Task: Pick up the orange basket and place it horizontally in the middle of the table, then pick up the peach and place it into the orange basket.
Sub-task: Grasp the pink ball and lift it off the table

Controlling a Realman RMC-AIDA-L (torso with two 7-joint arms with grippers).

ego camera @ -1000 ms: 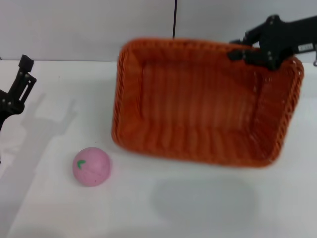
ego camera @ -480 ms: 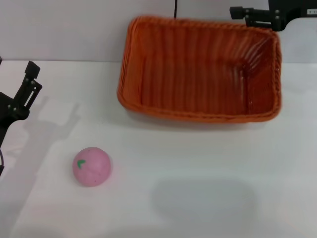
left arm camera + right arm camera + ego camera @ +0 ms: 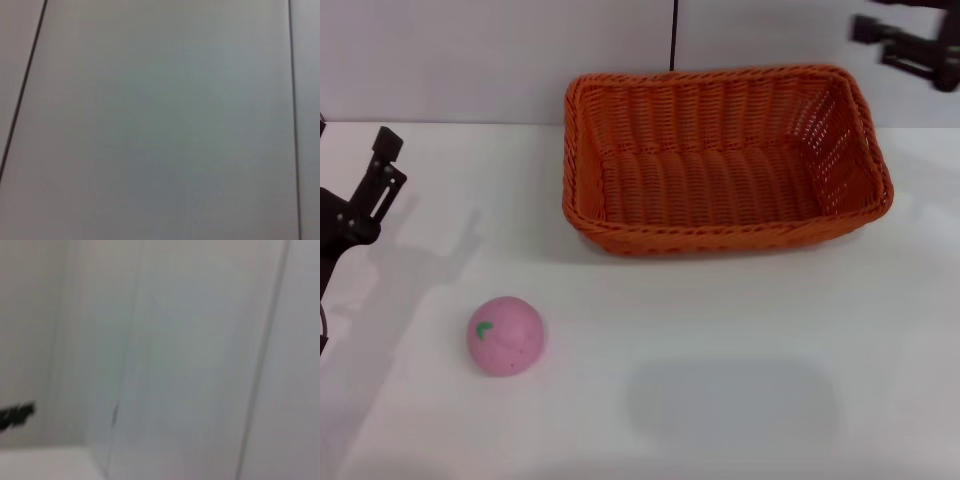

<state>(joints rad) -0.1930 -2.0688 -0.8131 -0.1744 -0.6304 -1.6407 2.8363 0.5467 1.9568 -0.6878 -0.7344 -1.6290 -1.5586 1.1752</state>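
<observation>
The orange basket (image 3: pixel 720 165) rests flat on the white table (image 3: pixel 740 340), its long side running left to right at the back, centre to right, and nothing lies inside it. The pink peach (image 3: pixel 506 335) with its green leaf mark lies on the table at the front left, well apart from the basket. My right gripper (image 3: pixel 900 42) hangs open in the air above and beyond the basket's far right corner, touching nothing. My left gripper (image 3: pixel 375 185) hovers at the table's left edge, behind and to the left of the peach. Both wrist views show mostly grey wall.
A grey wall with a dark vertical seam (image 3: pixel 674 35) rises right behind the basket. The table's front right holds only a faint shadow (image 3: pixel 730 400).
The right gripper set the tilted basket down flat on the table, let it go and pulled away up and to the right. The left arm shifted slightly right. The peach stayed put.
</observation>
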